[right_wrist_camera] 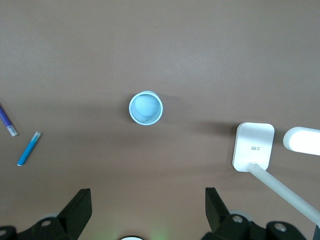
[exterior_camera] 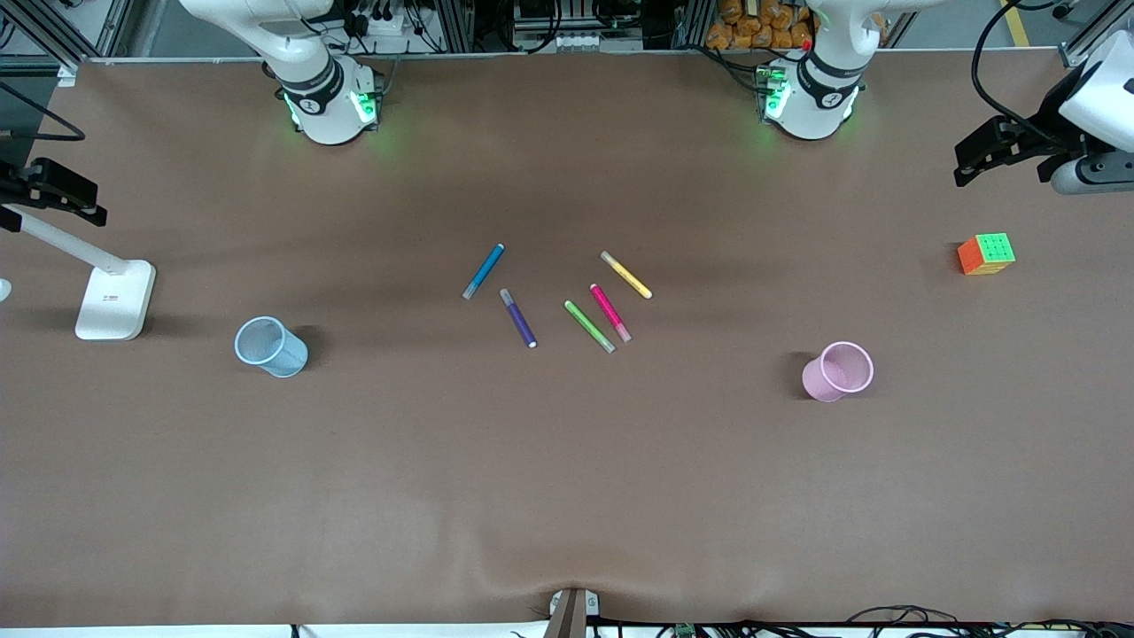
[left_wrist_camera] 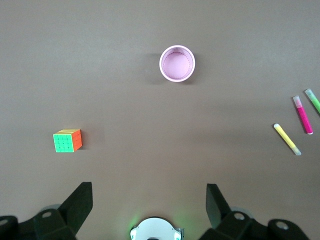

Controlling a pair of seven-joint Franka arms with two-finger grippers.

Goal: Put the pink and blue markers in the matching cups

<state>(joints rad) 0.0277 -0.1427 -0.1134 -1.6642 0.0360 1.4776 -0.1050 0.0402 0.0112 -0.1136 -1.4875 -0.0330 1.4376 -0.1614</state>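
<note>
Brown paper covers the table [exterior_camera: 567, 496], w/ five pens lying flat in a loose group near the middle. Blue marker [exterior_camera: 484, 270] lies toward the right arm's end of the group, apart from the others; it shows also in the right wrist view [right_wrist_camera: 29, 148]. Pink marker [exterior_camera: 610, 312] lies just beside the green pen [exterior_camera: 589, 326], almost parallel, not clearly touching. Yellow pen [exterior_camera: 626, 275] is a bit farther from the front camera, and the purple pen [exterior_camera: 518, 317] lies between the blue marker and the green pen.

Blue cup [exterior_camera: 270, 346] stands upright toward the right arm's end, near the white lamp base [exterior_camera: 115, 299]. Pink cup [exterior_camera: 838, 371] stands upright toward the left arm's end; both cups have nothing inside, as the wrist views show [left_wrist_camera: 177, 63] [right_wrist_camera: 146, 108]. Colour cube [exterior_camera: 986, 254] sits well apart from the pink cup, farther from the front camera.

Left gripper [left_wrist_camera: 150, 197] hangs high over the table between cube & pink cup, fingers wide apart, holding nothing. Right gripper [right_wrist_camera: 148, 200] hangs high over the area near the blue cup, fingers also spread apart, holding nothing. Both arms wait.
</note>
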